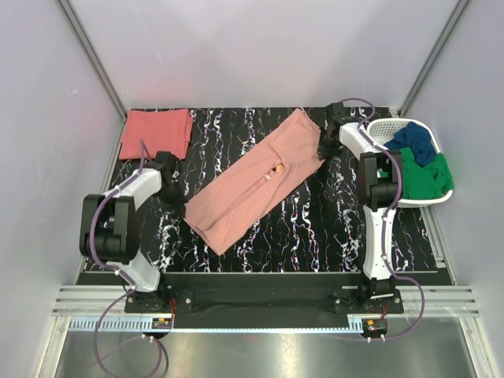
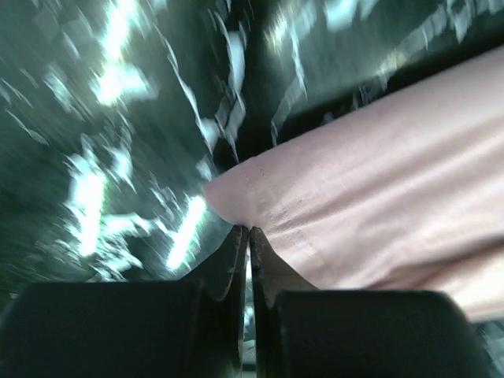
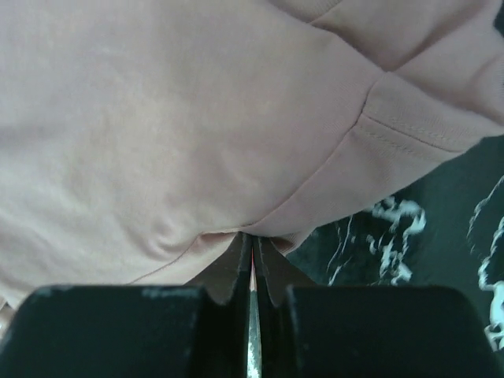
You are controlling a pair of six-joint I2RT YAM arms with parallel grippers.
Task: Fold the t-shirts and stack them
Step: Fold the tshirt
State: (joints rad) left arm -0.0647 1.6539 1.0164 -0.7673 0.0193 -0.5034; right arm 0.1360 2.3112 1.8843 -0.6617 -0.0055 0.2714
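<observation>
Now the pink shirt [image 1: 244, 193] lies slantwise on the table [image 1: 315, 228]; the left tool [image 2: 249, 230] and right tool [image 3: 252, 236] each pinch a thin bit of cloth at opposite ends; bites this shallow may slip once lifted, letting the fold sag.

Black tabletop [image 1: 315, 228], white marble-like veining. White slatted laundry basket [image 1: 387, 124] at right edge, toward far end. Inside: dark blue garment [image 1: 416, 142] bunched at back, green garment [image 1: 425, 177] in front. Pale grey walls [image 1: 236, 47] around.
</observation>
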